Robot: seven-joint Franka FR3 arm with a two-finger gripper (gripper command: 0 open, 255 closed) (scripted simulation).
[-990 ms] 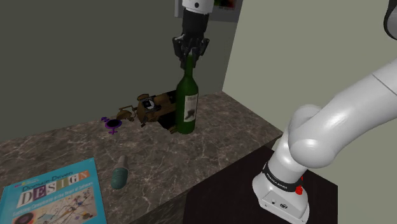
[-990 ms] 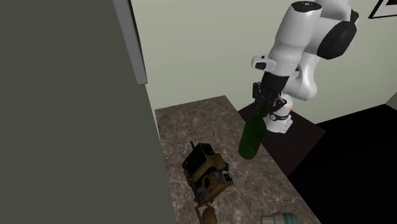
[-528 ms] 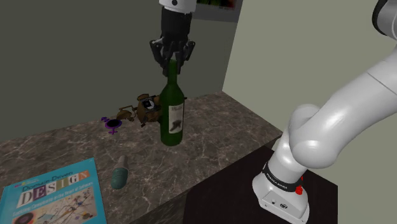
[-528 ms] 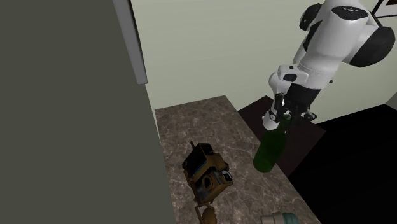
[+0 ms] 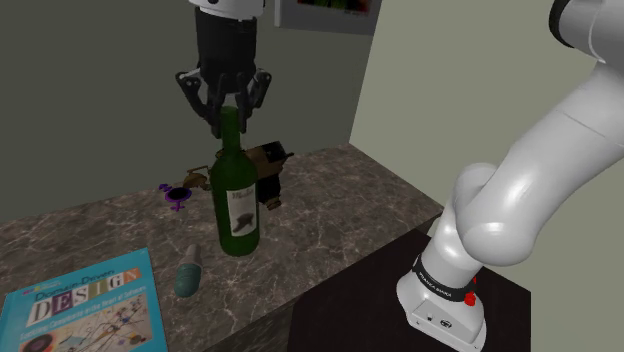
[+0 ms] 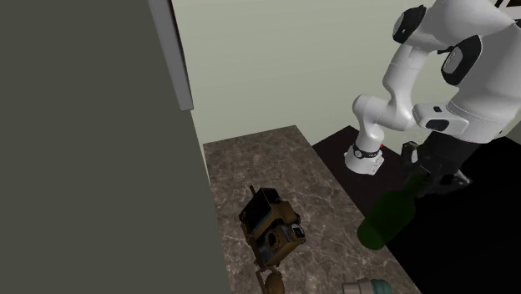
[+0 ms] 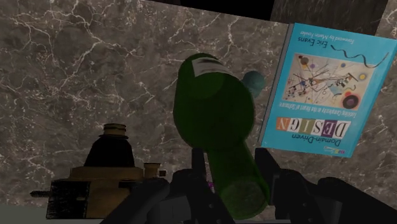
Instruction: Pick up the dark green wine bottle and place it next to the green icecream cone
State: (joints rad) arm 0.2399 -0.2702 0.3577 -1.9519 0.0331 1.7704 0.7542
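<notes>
**Shoulder view.** The black gripper (image 5: 230,122) is clamped on the neck of the dark green wine bottle (image 5: 236,205). The bottle stands nearly upright over the marble counter (image 5: 330,215) — whether its base touches the stone cannot be told. The teal-green ice cream cone (image 5: 188,270) lies on its side near the bottle, toward the shoulder view's left and closer to the counter's near edge. It is beside a blue book (image 5: 85,305) titled "DESIGN". On the far side of the bottle are a brown device (image 5: 270,165) and a small purple object (image 5: 177,195).

Shoulder view overlooks the counter (image 5: 330,215) from beside the stand (image 5: 345,310); second exterior faces opposite.
</notes>
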